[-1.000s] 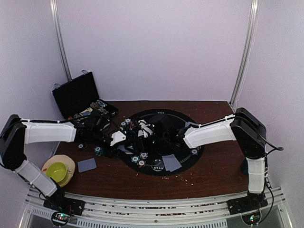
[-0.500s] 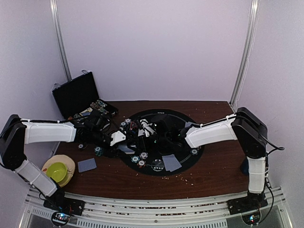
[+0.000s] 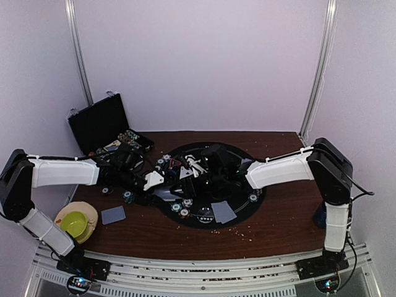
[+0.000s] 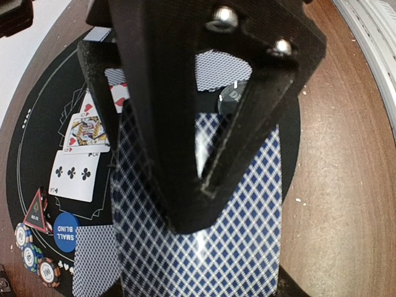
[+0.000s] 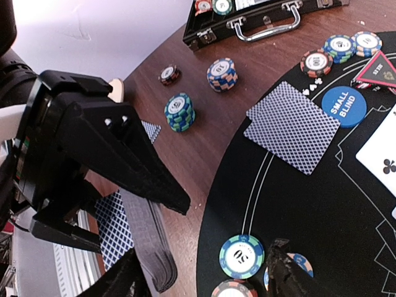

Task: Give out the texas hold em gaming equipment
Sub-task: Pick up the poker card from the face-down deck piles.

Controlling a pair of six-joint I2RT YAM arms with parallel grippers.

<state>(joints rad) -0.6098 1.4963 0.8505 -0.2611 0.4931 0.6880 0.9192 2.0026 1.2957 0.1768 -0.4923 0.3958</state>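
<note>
Left arm is stretched low across the table (image 3: 278, 232) from my left, forearm nearly flat, and the left gripper (image 5: 136, 216) sits at the left edge of the round black mat (image 3: 210, 148). The right arm comes in from the other side, wrist over the middle of the mat, so the right gripper (image 5: 207, 272) ends up pretty much nose to nose with the left one.

Stuff around them:
- The open black case (image 3: 99, 124) is at the far left corner, with a few chips in it.
- A green-and-blue chip stack (image 5: 180, 111), an orange-and-blue chip stack (image 5: 221, 73) and a single chip (image 5: 168, 74) sit on the bare wood between case and mat.
- On the mat there's the blue small blind button (image 5: 343, 106), a face-down card pair (image 5: 291, 127) just beside it, and a face-up clubs card (image 4: 73, 176) next to a face-up king (image 4: 90, 130).
- A green-edged chip (image 5: 241, 255) lies right under the right gripper, between its fingers.
- A loose card (image 3: 113, 215) lies on the wood near a yellow-green bowl (image 3: 74, 221).

From overhead the two wrists crowd each other and hide most of the middle of the mat.

Pincers: the left one is clamped on the deck (image 4: 204, 247), blue diamond backs up, held just above the mat's edge. The right one is spread wide with nothing in it. One of its fingers is just beside the deck, but I can't tell if it touches.
</note>
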